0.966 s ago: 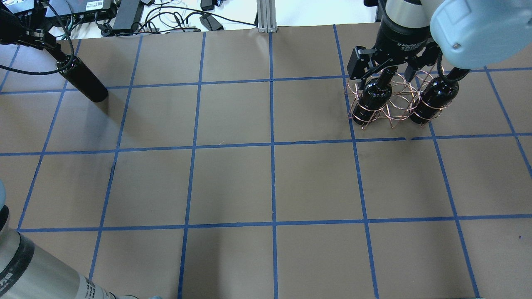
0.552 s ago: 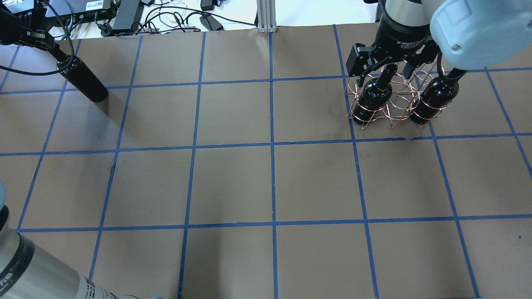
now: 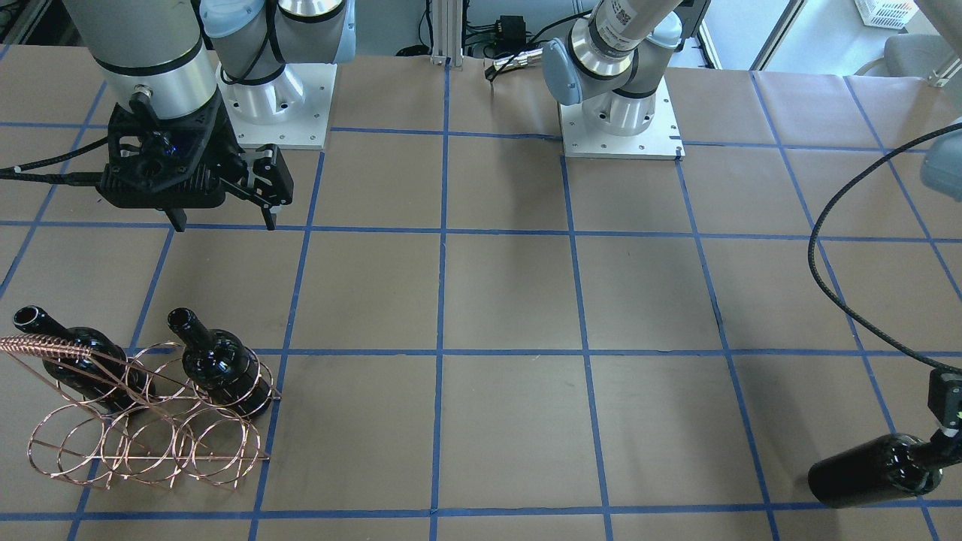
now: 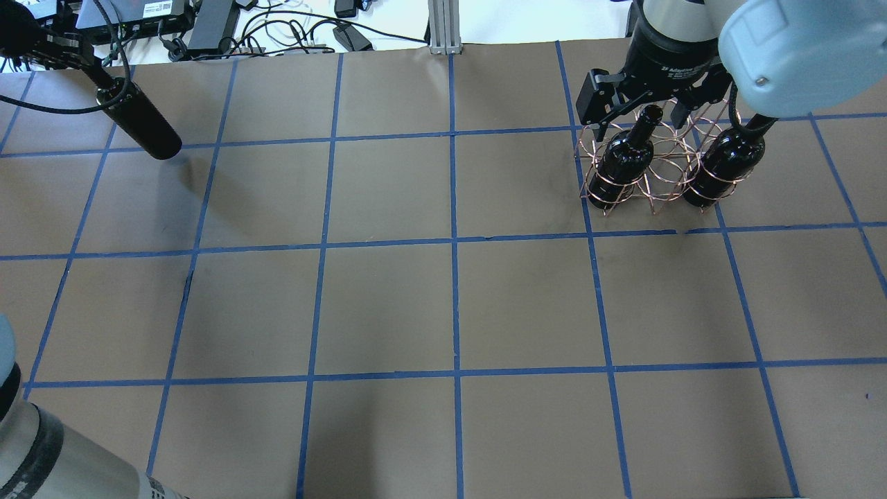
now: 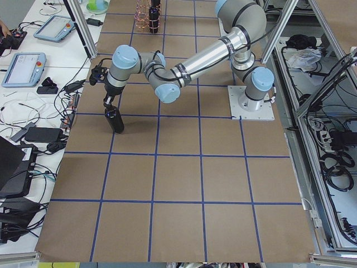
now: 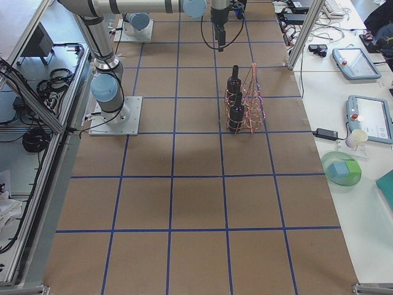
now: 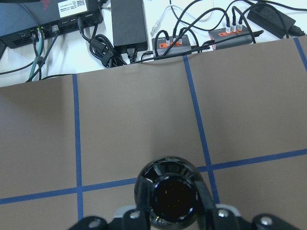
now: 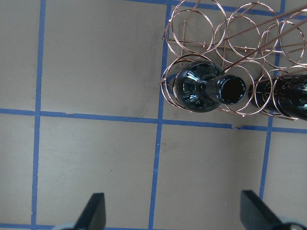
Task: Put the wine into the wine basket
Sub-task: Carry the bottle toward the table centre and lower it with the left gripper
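You are partway through. The wine basket [image 3: 143,443] stands on the bench [image 4: 450,305] at the far end on the robot's right, and it already carries two loads. One seated bottle [image 4: 624,163] stands neck up in an end ring of the row nearest the robot. The other seated bottle [image 4: 724,166] stands the same way at the opposite end of that row. The middle ring [image 8: 245,93] between them looks free, and so do the rings of the row behind.

The right claw [image 3: 224,223] hangs on the robot's side of the basket with its jaws spread wide and nothing between them. It touches neither bottle, so that arm's part looks finished for now.

What is left is the wine [image 4: 142,126]. It is at the far corner on the robot's left, well apart from the basket, with less than half the width of the bench between them. The left claw [image 4: 97,80] is clamped on its neck, and the wrist view shows the open mouth sitting between the fingers. I cannot tell whether the base is clear of the bench.

By my reading, the grasp is made, but the carry across, the lining up over a free ring and the lowering in are not yet done.
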Action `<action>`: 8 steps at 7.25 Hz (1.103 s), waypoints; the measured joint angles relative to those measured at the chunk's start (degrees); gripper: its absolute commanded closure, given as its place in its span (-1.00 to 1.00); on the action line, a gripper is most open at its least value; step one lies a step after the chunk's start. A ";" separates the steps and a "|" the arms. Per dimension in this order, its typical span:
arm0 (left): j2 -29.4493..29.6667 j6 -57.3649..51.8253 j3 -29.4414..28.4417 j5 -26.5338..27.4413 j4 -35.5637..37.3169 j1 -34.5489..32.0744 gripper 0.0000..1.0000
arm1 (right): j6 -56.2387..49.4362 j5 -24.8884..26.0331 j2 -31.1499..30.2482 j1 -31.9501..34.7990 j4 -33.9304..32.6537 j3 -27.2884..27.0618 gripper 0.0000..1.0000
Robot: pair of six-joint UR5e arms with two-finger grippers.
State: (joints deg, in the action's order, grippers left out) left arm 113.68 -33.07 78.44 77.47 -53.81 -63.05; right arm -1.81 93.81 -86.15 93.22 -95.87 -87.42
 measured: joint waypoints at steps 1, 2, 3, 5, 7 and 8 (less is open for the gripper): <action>-1.55 3.39 0.16 1.77 -1.42 -2.55 0.66 | 0.12 -0.05 -0.09 0.03 -0.76 -0.02 -1.00; -3.42 9.08 0.76 4.28 -2.95 -6.35 0.66 | -0.03 0.04 -0.01 0.03 -0.94 -0.13 -1.00; -5.66 16.35 2.44 7.04 -4.17 -11.16 0.66 | -0.46 0.37 0.04 0.00 -0.91 -0.45 -1.00; -10.78 33.23 9.49 10.62 -4.17 -21.26 0.69 | -1.08 0.79 -0.29 -0.05 -0.85 -0.99 -1.00; -14.49 46.89 13.81 14.86 -3.77 -29.71 0.69 | -1.25 0.57 -0.71 -0.03 -0.70 -1.10 -1.00; -15.53 52.87 14.52 16.63 -4.07 -33.15 0.69 | -1.28 0.50 -0.98 0.00 -0.44 -1.16 -1.00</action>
State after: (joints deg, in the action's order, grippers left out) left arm 98.15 19.80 92.96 94.10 -57.88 -96.20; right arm -3.10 94.31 -87.13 93.22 -96.31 -88.58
